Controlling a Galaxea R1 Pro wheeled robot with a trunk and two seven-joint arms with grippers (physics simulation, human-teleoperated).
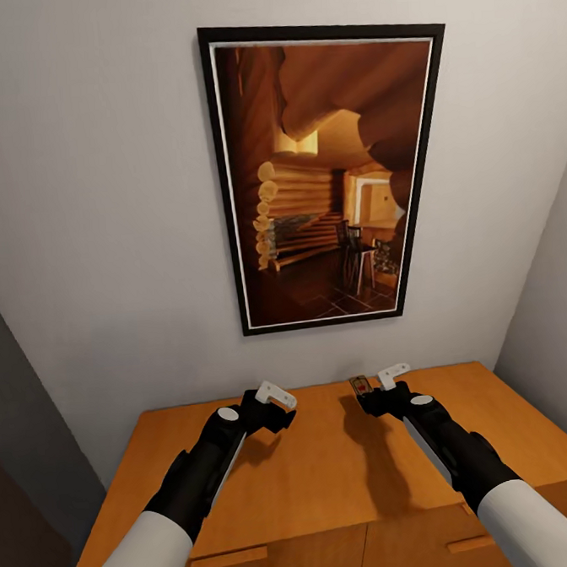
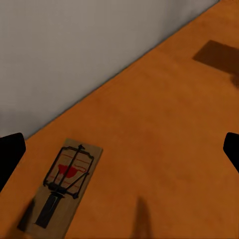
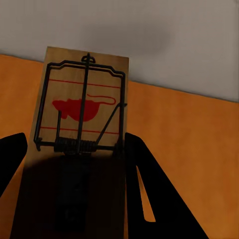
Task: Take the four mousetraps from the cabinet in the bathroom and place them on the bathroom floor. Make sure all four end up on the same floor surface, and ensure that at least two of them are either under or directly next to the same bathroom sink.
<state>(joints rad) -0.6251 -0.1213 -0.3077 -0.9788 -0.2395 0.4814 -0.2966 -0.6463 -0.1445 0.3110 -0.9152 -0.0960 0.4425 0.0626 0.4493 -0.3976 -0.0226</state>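
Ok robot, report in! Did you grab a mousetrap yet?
Right gripper shut on one mousetrap. Left gripper open, empty, above cabinet top. Second mousetrap lying there. Nothing blocking.

Head high; wrists close over cabinet (image 1: 331,475)

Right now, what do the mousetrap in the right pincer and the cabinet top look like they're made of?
The mousetrap looks like a flat tan wooden board, matte, with a faint grain. It carries a thin black wire frame and coiled spring, likely metal, plus a printed red mouse shape. The cabinet top looks like smooth orange-brown wood or veneer with a satin finish: soft shadows, no sharp reflections. Being a render, it's a guess.
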